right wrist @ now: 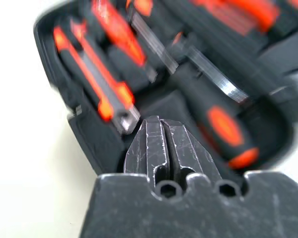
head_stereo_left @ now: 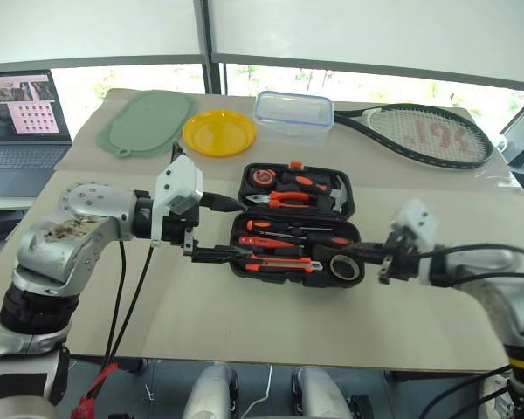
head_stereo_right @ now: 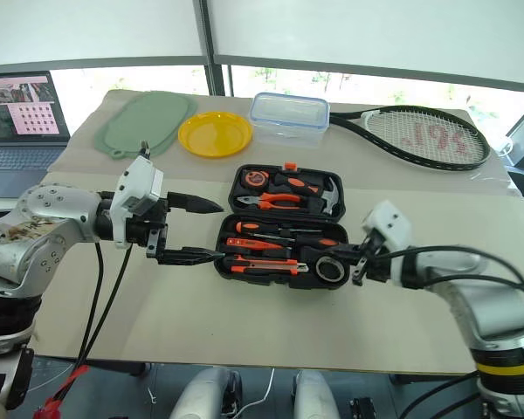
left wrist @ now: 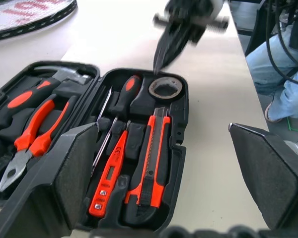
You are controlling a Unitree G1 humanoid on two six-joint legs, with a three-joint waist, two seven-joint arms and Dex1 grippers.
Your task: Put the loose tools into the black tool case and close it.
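Note:
The black tool case (head_stereo_left: pixel 350 194) lies open on the table, both halves flat. In its near half sit an orange-black utility knife (left wrist: pixel 151 163), a small orange screwdriver (left wrist: pixel 111 173), two thin screwdrivers (left wrist: pixel 107 121) and a dark round tape roll (left wrist: pixel 165 88). My left gripper (head_stereo_left: pixel 244 230) is open at the case's left edge, one finger by the hinge, the other towards the near edge. My right gripper (head_stereo_left: pixel 342 254) is shut and empty. Its tip (left wrist: pixel 157 63) hovers just above the tape roll (head_stereo_left: pixel 345 267) at the near right corner.
Orange-handled pliers (head_stereo_left: pixel 288 200), a hammer and a tape measure fill the case's far half. Behind the case are a yellow plate (head_stereo_left: pixel 218 133), a green mat (head_stereo_left: pixel 148 122), a clear lidded box (head_stereo_left: pixel 293 113) and a racket (head_stereo_left: pixel 428 135). A laptop (head_stereo_left: pixel 22 118) stands at the far left. A person's leg (left wrist: pixel 278 74) is beside the table.

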